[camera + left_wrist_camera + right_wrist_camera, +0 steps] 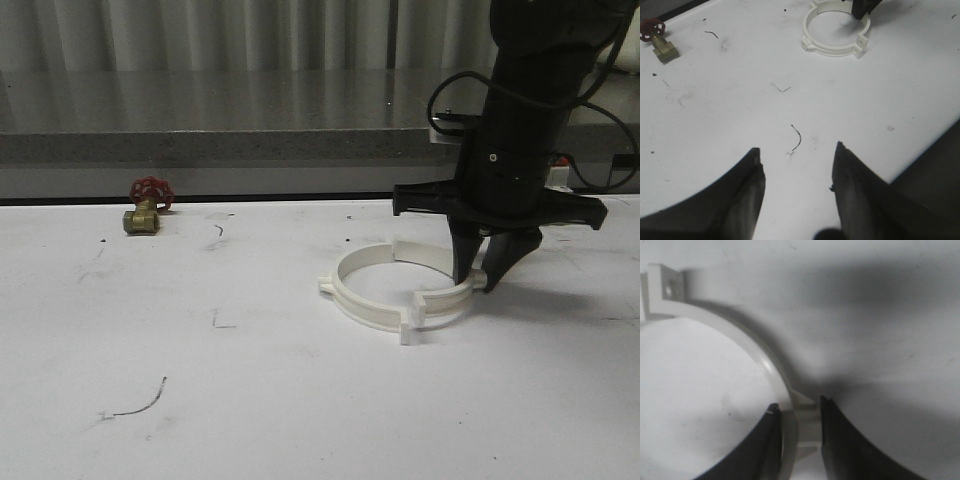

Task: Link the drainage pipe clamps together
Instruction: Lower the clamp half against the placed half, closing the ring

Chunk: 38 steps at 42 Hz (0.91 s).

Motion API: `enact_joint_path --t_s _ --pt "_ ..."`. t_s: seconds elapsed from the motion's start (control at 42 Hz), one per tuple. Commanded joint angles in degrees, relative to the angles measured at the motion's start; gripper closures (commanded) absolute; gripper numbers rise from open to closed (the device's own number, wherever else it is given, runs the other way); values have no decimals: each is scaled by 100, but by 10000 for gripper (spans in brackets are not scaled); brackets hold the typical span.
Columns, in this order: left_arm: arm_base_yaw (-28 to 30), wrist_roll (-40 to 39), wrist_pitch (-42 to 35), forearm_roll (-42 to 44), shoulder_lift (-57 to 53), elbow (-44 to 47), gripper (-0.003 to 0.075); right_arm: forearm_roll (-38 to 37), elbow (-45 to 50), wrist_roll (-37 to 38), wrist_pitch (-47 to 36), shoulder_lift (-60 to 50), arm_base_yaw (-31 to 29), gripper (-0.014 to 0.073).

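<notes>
Two white drainage pipe clamps (372, 306) lie together as a ring on the white table, right of centre; the ring (832, 50) also appears in the left wrist view. Paired end tabs (412, 322) stand at its front right. My right gripper (478, 282) comes down on the ring's right side. Up close, one finger is inside the band (740, 330) and the other outside against a tab (807, 417), so the right gripper (799, 407) is shut on that clamp. My left gripper (797, 150) hovers open over bare table, holding nothing.
A brass valve with a red handwheel (147, 207) sits at the back left, also seen from the left wrist (657, 37). A grey counter (220, 140) runs behind the table. The table's edge (935, 160) drops off beside the left gripper. Pen marks dot the tabletop.
</notes>
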Motion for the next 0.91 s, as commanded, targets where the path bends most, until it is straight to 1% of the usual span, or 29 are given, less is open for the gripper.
enact_joint_path --t_s 0.0,0.882 --pt "2 0 -407 -34 6 -138 407 28 -173 45 -156 -268 10 391" --pt "2 0 -407 -34 6 -138 407 34 -167 89 13 -199 10 389"
